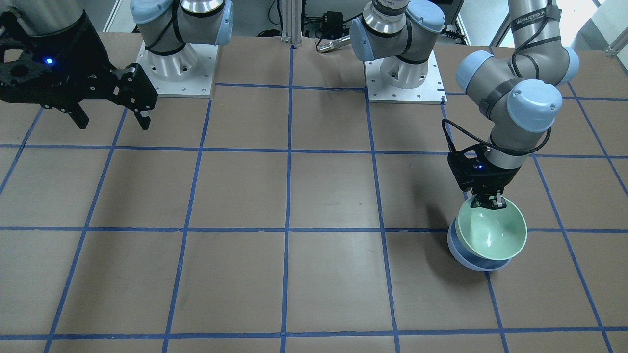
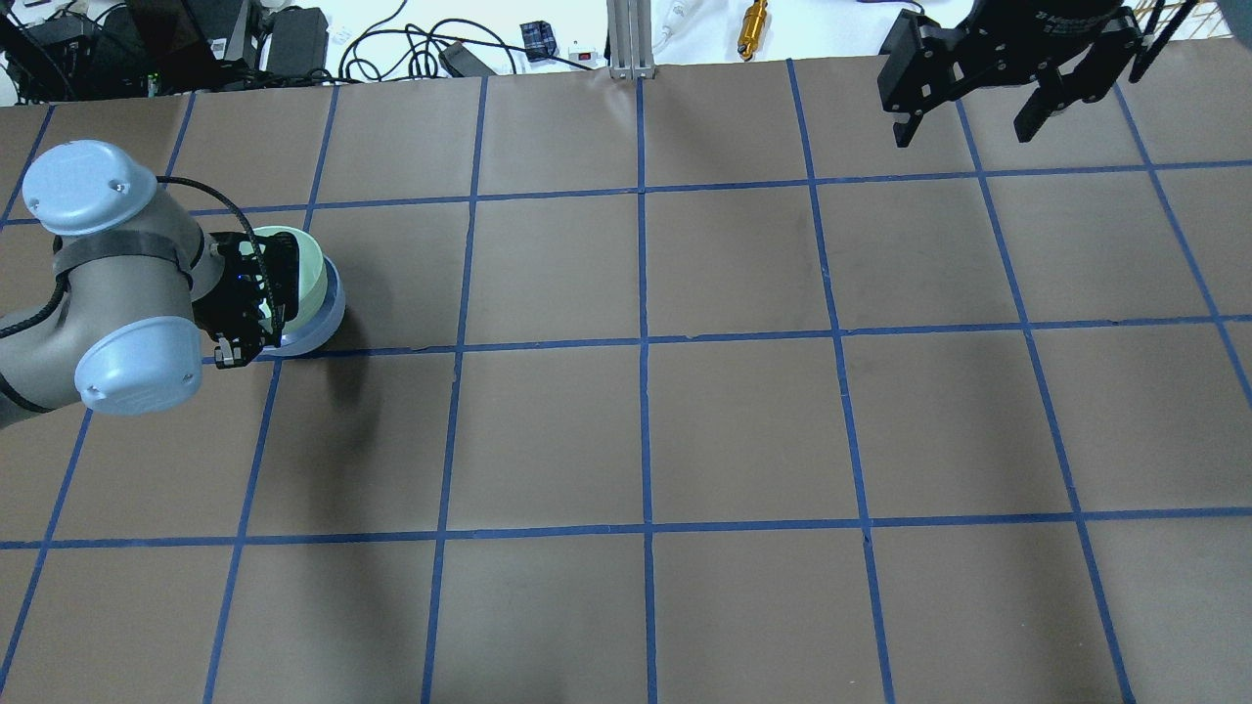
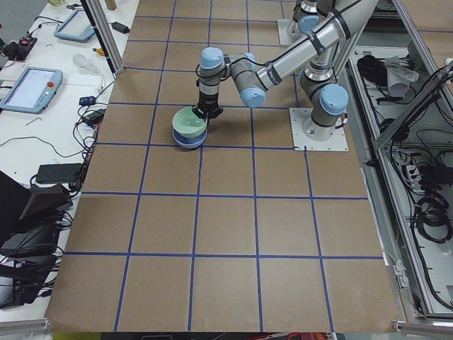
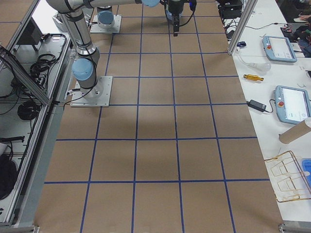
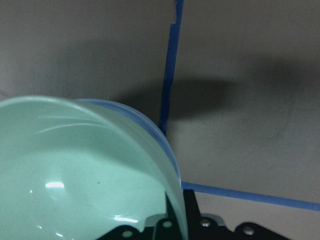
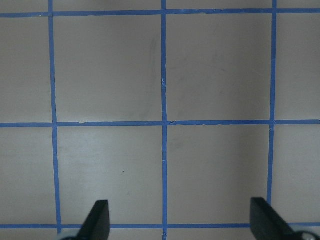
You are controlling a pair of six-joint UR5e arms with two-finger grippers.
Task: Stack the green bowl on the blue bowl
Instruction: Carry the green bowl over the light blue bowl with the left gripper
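The pale mint green bowl (image 1: 493, 230) is held tilted just above the light blue bowl (image 1: 471, 261) on the table at my left side. My left gripper (image 1: 490, 202) is shut on the green bowl's rim on the side toward my base. In the overhead view the green bowl (image 2: 311, 274) sits over the blue bowl (image 2: 331, 315), partly hidden by my left gripper (image 2: 252, 311). The left wrist view shows the green bowl (image 5: 75, 175) close up, with the blue bowl's rim (image 5: 145, 125) behind it. My right gripper (image 1: 113, 120) is open and empty, raised high at my right side.
The brown table (image 1: 294, 196) carries a grid of blue tape lines. The arm bases (image 1: 179, 73) stand on plates at the robot's edge. Cables and tools (image 2: 753, 24) lie beyond the far edge. The right wrist view shows only bare table between the open fingers (image 6: 97, 220).
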